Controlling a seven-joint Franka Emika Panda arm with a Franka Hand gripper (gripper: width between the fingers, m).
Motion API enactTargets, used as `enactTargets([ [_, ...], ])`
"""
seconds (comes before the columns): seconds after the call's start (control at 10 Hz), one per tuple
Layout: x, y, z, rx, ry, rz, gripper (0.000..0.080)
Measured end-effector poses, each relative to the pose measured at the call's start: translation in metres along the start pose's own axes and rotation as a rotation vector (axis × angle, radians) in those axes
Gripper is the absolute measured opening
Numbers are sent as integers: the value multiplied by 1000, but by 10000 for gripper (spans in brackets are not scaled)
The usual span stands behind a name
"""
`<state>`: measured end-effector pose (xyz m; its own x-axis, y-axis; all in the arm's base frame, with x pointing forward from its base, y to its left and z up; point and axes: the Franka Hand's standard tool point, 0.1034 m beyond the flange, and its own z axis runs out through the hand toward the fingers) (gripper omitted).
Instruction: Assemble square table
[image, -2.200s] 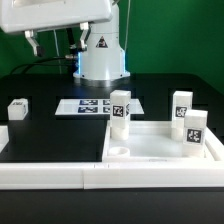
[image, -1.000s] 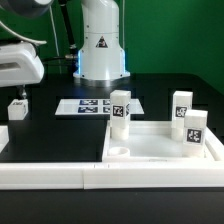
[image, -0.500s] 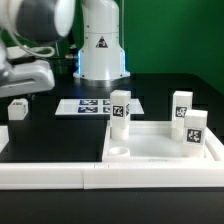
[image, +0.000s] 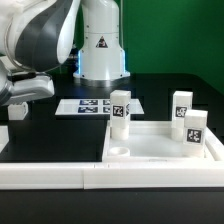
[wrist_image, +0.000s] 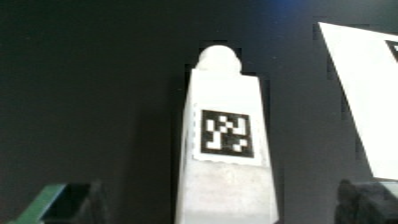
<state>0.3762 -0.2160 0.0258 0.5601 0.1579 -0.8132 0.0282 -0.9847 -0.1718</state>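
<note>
My pincer (wrist_image: 210, 205) apart above a tagged white leg (wrist_image: 226, 150) lying on the black tabletop (image: 60, 135), far left of frame, square slab (image: 160, 150) lower right, three legs upright there

leg (image: 17, 110): plainly visible, centre | gripper (wrist_image: 210, 205): fingertips cut by frame edge | marker board (wrist_image: 365, 85): cropped, 3 o'clock

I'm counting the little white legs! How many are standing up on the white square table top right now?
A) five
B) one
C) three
C, since three upright tagged legs stand on the square tabletop: one toward the exterior view's left and two toward its right.
</note>
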Motion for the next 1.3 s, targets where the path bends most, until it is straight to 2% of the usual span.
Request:
enactTargets([
  [0.1, 0, 0, 1, 1, -1, 0, 649],
  [0.2, 3, 4, 7, -35, 7, 8, 649],
  [0.3, 5, 2, 14, -47, 11, 3, 649],
  [0.4, 5, 0, 20, -51, 13, 0, 649],
  [0.6, 5, 1, 19, -50, 15, 2, 649],
  [0.8, 5, 2, 19, -49, 14, 2, 394],
  [0.9, 5, 2, 20, -49, 14, 3, 394],
  [1.0, 5, 2, 20, -49, 14, 3, 288],
  [1.3, 5, 2, 20, -48, 14, 3, 289],
])
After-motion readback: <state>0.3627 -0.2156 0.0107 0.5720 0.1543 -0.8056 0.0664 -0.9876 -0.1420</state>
